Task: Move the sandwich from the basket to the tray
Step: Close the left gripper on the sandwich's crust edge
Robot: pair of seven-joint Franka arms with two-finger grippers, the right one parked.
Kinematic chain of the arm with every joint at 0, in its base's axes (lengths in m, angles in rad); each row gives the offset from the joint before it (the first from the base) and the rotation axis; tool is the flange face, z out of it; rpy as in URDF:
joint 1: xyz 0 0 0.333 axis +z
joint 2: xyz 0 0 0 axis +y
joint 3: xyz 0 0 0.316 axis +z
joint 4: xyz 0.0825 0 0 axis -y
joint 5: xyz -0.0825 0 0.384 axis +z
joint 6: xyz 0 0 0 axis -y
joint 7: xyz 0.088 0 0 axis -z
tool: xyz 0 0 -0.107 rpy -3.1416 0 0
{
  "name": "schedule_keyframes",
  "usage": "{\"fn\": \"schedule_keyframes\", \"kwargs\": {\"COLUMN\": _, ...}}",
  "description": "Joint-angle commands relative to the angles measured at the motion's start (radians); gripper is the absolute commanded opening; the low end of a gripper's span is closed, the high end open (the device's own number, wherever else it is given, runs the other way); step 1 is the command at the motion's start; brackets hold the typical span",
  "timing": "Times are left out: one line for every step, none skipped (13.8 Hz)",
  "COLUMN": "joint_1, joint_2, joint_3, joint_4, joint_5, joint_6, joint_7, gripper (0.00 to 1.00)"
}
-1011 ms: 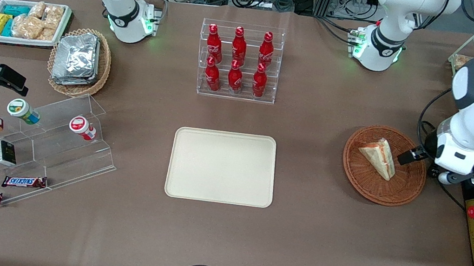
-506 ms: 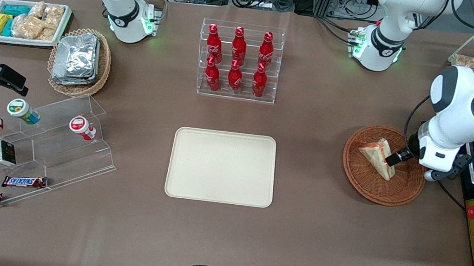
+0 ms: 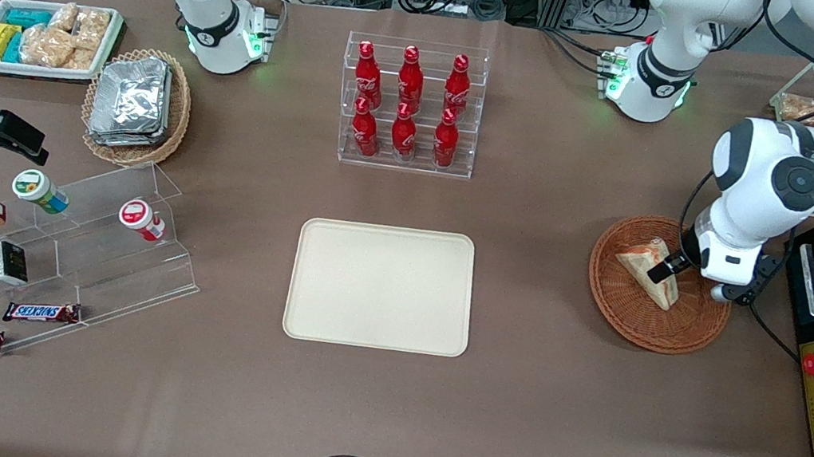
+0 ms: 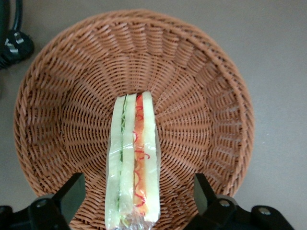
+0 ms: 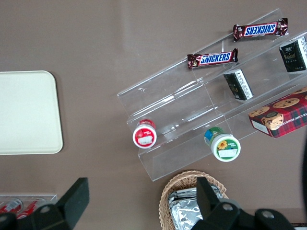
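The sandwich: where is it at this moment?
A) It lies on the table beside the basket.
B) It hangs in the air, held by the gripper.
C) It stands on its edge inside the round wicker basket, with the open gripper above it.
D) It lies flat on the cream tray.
C: the sandwich stands on edge in the basket, and the gripper is open, one finger on each side; the tray holds nothing.

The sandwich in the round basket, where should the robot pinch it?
Probably from above, across its two flat bread faces. The triangular wrapped sandwich stands on edge in the reddish-brown woven basket, layers facing up, so one finger fits each side. The open gripper hangs over it, straddling the wedge's wide end.
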Motion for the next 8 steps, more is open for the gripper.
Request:
{"fn": "schedule_keyframes", "kwargs": {"joint_1": -0.002, "joint_2": -0.001, "joint_3": -0.001, "joint_4": -0.043, "joint_5": 0.003, "joint_6": 0.057, "joint_7": -0.027, "gripper": 1.00}}
{"fn": "schedule_keyframes", "kwargs": {"joint_1": -0.002, "joint_2": 0.003, "joint_3": -0.001, "joint_4": -0.056, "joint_5": 0.003, "joint_6": 0.068, "joint_7": -0.027, "gripper": 1.00}}
{"fn": "schedule_keyframes", "kwargs": {"joint_1": -0.002, "joint_2": 0.006, "joint_3": -0.001, "joint_4": -0.063, "joint_5": -0.003, "joint_6": 0.084, "joint_7": -0.027, "gripper": 1.00}}
{"fn": "schedule_keyframes", "kwargs": {"joint_1": -0.002, "joint_2": 0.011, "joint_3": -0.001, "joint_4": -0.069, "joint_5": -0.006, "joint_6": 0.100, "joint_7": -0.032, "gripper": 1.00}}
{"fn": "schedule_keyframes", "kwargs": {"joint_1": -0.002, "joint_2": 0.018, "joint_3": -0.001, "joint_4": -0.073, "joint_5": -0.006, "joint_6": 0.111, "joint_7": -0.041, "gripper": 1.00}}
{"fn": "schedule_keyframes", "kwargs": {"joint_1": -0.004, "joint_2": 0.023, "joint_3": -0.001, "joint_4": -0.077, "joint_5": -0.006, "joint_6": 0.122, "joint_7": -0.042, "gripper": 1.00}}
{"fn": "schedule_keyframes", "kwargs": {"joint_1": -0.004, "joint_2": 0.028, "joint_3": -0.001, "joint_4": -0.083, "joint_5": -0.006, "joint_6": 0.140, "joint_7": -0.044, "gripper": 1.00}}
{"fn": "schedule_keyframes", "kwargs": {"joint_1": -0.004, "joint_2": 0.037, "joint_3": -0.001, "joint_4": -0.094, "joint_5": -0.006, "joint_6": 0.160, "joint_7": -0.047, "gripper": 1.00}}
